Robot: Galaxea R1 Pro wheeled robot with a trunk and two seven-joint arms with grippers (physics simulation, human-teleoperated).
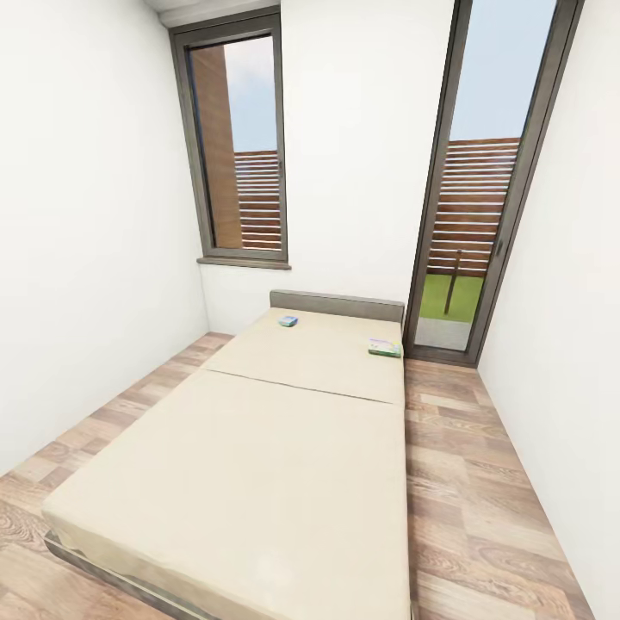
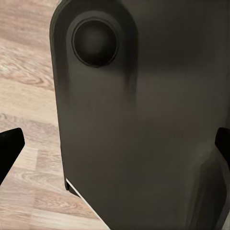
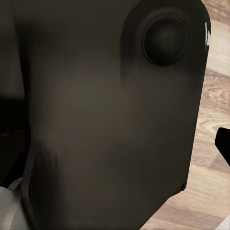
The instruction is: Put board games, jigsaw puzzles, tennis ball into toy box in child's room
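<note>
Two board games sit on the bed (image 1: 258, 448), both at the headboard end: white-and-green one (image 1: 385, 347) near the right edge, smaller blue one (image 1: 288, 321) left of middle. I'd roll round the bed's right side first. Can't tell how either gripper's jaws stand.

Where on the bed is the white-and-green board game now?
In the head view, the white-and-green board game lies on the bed's far right corner, near the headboard and glass door.
</note>
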